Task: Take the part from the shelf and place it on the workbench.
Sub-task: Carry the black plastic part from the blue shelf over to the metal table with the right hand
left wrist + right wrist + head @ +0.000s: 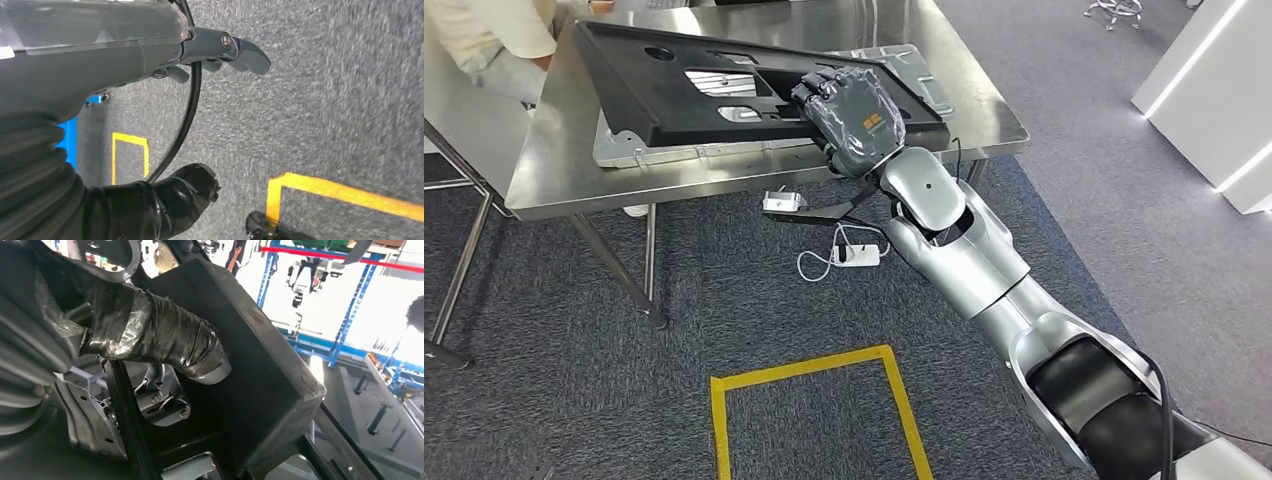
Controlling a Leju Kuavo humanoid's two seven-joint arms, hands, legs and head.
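Note:
A large black plastic panel with cut-outs is held tilted over the steel workbench, its near edge raised above a silver metal plate. My right hand grips the panel's near long edge, fingers over the top. In the right wrist view the tape-wrapped thumb presses against the underside of the black panel. My left hand hangs over the grey carpet and holds nothing, its thumb stretched out.
A person in a light sleeve sits at the workbench's far left corner. On the carpet lie a white power adapter with cable and a yellow taped square. White panels stand at the right.

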